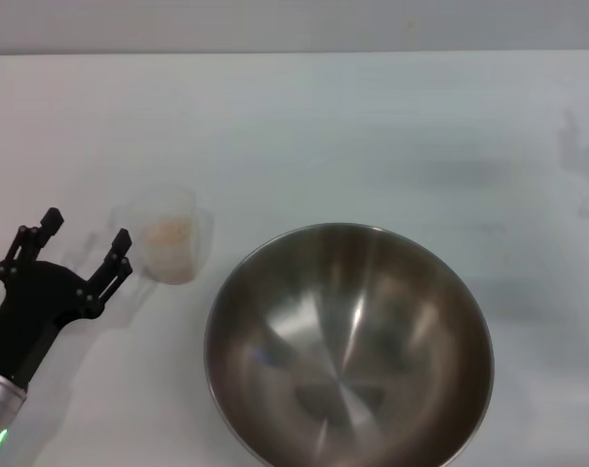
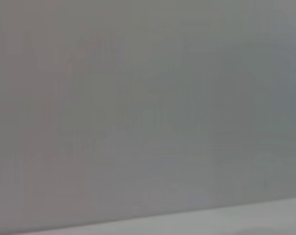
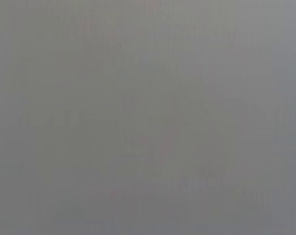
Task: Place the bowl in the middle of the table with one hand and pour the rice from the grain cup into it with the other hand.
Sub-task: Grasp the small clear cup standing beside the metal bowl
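Observation:
The large steel bowl (image 1: 349, 345) stands on the white table (image 1: 352, 136), near its front edge at the middle-right of the head view, and looks empty. The small clear grain cup (image 1: 167, 236) stands upright to the bowl's left with pale rice (image 1: 167, 232) inside. My left gripper (image 1: 86, 242) is open just left of the cup, one finger close to its side, holding nothing. The right gripper is out of view. Both wrist views show only plain grey, but for a strip of white table along the bottom of the left one.
The far half of the table and its right side hold nothing but faint shadows (image 1: 581, 156).

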Tool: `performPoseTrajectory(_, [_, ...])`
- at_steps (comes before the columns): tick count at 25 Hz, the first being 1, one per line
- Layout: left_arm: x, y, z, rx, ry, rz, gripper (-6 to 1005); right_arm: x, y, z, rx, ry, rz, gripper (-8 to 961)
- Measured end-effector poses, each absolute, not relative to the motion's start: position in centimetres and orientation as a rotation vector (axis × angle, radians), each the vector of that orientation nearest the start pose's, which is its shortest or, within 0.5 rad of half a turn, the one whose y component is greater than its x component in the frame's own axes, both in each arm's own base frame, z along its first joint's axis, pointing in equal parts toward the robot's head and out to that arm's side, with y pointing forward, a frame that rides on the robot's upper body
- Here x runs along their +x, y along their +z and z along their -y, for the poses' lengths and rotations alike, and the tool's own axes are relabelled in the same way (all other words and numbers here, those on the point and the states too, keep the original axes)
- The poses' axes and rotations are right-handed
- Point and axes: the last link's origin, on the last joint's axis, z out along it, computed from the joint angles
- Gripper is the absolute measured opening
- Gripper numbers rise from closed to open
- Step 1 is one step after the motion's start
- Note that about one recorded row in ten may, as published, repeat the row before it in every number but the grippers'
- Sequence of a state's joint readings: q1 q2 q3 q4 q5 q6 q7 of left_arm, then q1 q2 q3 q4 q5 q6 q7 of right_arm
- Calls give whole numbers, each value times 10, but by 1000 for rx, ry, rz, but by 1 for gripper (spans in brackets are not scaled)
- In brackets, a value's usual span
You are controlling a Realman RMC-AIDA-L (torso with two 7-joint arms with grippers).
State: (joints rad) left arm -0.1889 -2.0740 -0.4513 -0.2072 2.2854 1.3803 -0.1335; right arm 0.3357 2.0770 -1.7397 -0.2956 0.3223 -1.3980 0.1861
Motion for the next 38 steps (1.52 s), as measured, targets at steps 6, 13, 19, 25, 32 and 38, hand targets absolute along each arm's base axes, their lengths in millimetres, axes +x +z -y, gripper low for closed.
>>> performPoseTrajectory(6, [-341,-59,-233,-1867,-688,520,782,304,37,-317,-1417,940,-298,358])
performPoseTrajectory(13, [-347,-59,-242,-1865,-634,544,780,304,37,-316,-1418,943,-294,358])
performPoseTrajectory(19, [-346,-59,-251,-1866,-620,541,778,304,37,-316,-1418,943,-294,358])
performPoseTrajectory(25, [-345,-58,-260,-1858,-612,544,777,303,37,-317,-1418,947,-291,358])
performPoseTrajectory(32, [-343,-58,-264,-1845,-618,553,775,301,37,-321,-1423,949,-293,358])
performPoseTrajectory(38, [-342,-59,-264,-1845,-622,555,774,300,37,-322,-1424,950,-292,358])
